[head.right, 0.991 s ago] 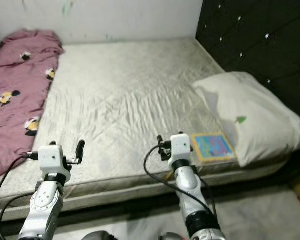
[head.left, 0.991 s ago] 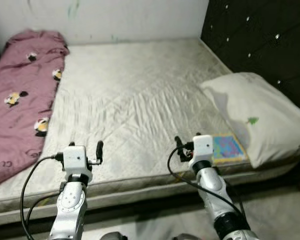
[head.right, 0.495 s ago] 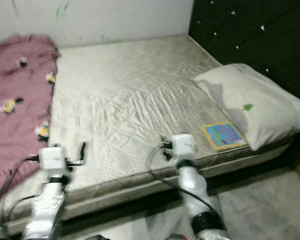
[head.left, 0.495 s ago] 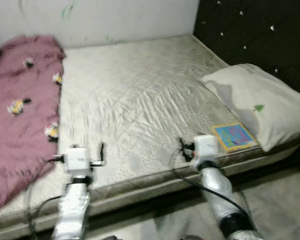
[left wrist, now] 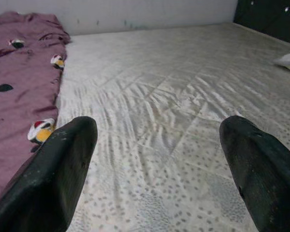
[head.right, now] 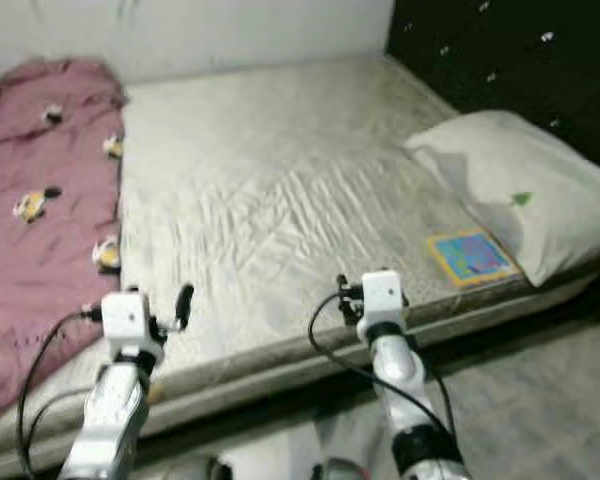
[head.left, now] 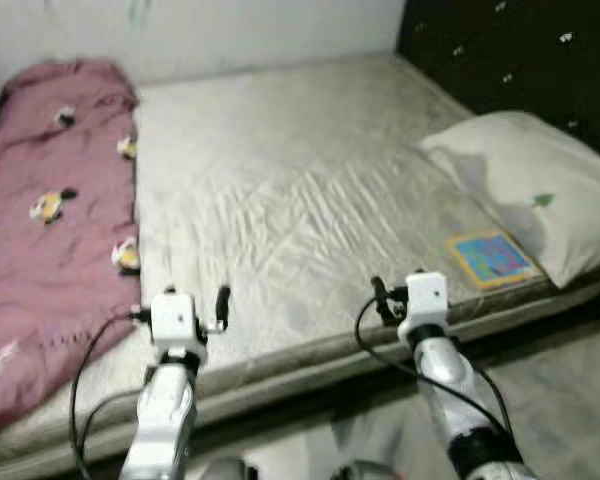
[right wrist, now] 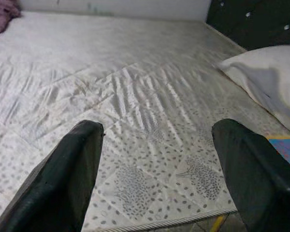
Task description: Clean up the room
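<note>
So the robot's standing at the long side of the bed (head.left: 310, 190) with both arms held out low over the mattress edge, nothing gripped. The left hand (left wrist: 154, 169) is spread wide, fingers (left wrist: 53, 179) well apart with bare sheet between them, and the right hand (right wrist: 154, 169) is spread the same way, holding nothing.

What looks like the thing to tidy is the pink blanket; the colourful book (head.left: 490, 257) is lying flat near the bed's front edge, tucked just beside the lower corner of the white pillow (head.left: 525, 185). It sits off to the robot's right and a bit further forward than the right hand, so the right arm is clearly the nearer one; the left hand is well apart from it, over by the crumpled pink blanket (head.left: 50, 220) along the left side. The book's long side seems to run roughly toward the headboard, slightly skewed, though the head views are blurry so that's a guess. A corner of it peeks into the right wrist view (right wrist: 286, 150). Best bet: shift left, toward the pink blanket
</note>
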Motion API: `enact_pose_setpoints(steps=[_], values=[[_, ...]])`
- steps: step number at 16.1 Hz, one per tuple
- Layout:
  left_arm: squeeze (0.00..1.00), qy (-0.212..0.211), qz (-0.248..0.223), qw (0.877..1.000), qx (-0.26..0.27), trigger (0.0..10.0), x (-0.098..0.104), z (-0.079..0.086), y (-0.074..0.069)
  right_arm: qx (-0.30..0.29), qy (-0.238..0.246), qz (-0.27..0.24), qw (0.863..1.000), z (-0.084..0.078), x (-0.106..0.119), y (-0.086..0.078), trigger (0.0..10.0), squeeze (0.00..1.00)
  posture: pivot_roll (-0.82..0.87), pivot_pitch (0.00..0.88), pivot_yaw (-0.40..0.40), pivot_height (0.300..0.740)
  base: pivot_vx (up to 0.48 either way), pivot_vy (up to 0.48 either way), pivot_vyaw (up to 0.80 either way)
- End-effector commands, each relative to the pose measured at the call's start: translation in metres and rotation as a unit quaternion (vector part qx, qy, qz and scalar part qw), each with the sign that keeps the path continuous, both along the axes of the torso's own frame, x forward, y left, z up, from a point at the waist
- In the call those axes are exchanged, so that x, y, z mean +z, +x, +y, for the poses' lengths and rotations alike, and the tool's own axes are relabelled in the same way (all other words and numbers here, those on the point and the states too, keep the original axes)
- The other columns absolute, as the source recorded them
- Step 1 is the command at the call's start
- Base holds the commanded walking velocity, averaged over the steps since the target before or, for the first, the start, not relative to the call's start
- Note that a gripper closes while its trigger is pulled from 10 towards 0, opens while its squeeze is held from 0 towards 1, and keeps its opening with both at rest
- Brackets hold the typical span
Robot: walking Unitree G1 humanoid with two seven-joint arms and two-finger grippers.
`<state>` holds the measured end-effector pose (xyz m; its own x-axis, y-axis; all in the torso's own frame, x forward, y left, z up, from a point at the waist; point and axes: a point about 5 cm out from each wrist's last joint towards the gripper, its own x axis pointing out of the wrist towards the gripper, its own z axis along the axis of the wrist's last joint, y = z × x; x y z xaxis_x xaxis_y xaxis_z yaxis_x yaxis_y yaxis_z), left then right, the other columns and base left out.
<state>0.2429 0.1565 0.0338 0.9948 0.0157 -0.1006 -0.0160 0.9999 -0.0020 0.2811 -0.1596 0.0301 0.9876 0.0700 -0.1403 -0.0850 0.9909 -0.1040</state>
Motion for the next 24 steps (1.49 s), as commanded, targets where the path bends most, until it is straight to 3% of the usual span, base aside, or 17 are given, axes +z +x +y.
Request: enact_pose_setpoints(steps=[1, 24], values=[[0.0, 0.009, 0.0, 1.0, 0.006, 10.0, 0.0016, 0.0083, 0.0007, 0.009, 0.008, -0.008, 1.0, 0.0077, 0.004, 0.0032, 10.0, 0.0, -0.03, 0.0, 0.02, 0.74, 0.0, 0.446, 0.0], [0.0, 0.016, -0.014, 1.0, 0.009, 10.0, 0.008, 0.01, 0.0067, 0.014, -0.001, -0.017, 1.0, 0.0113, 0.0091, 0.0094, 10.0, 0.0, -0.02, 0.0, 0.017, 0.74, 0.0, 0.421, 0.0]])
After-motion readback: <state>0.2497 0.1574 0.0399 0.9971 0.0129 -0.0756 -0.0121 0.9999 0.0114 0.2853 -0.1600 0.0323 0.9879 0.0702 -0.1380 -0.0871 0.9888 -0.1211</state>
